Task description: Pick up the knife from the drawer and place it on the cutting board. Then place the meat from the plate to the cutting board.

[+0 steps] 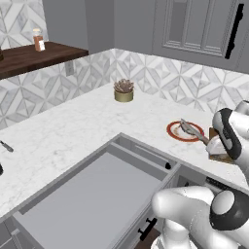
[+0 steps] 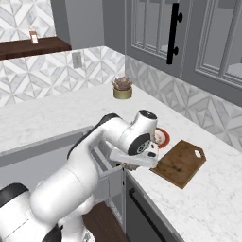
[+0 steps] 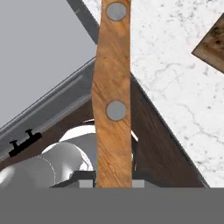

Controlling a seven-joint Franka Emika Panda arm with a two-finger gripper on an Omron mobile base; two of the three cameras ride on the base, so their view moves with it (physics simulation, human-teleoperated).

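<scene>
Right now the gripper (image 3: 113, 183) is clenched on the knife (image 3: 112, 94): in the hand view the orange-brown wooden handle with two silver rivets runs up the middle of the frame from the bottom edge, out between the fingers. Blade not visible there. Behind the handle, upper left of that view is the flat grey inside of the drawer (image 3: 39, 57); upper right is white marble counter (image 3: 175, 87), with a corner of the cutting board (image 3: 214, 46) at the right edge.

Left base view: drawer (image 1: 92, 199) pulled open, lower centre of frame, grey inside bare. Plate (image 1: 173, 132) with red-orange rim sits on the counter at centre right, meat (image 1: 188, 128) lying on it as a small greyish piece. Robot wrist covers the area just right of the plate, with a sliver of the dark board beside it.

Right base view: cutting board (image 2: 182, 162) lies on the counter right of centre, handle tab toward the upper right. Plate (image 2: 163, 137) peeks out behind the robot wrist, near the board's left side. Hand hangs low at frame centre, just left of the board, over the counter edge. Small potted succulent (image 2: 122, 88) sits by the backsplash, upper centre.
</scene>
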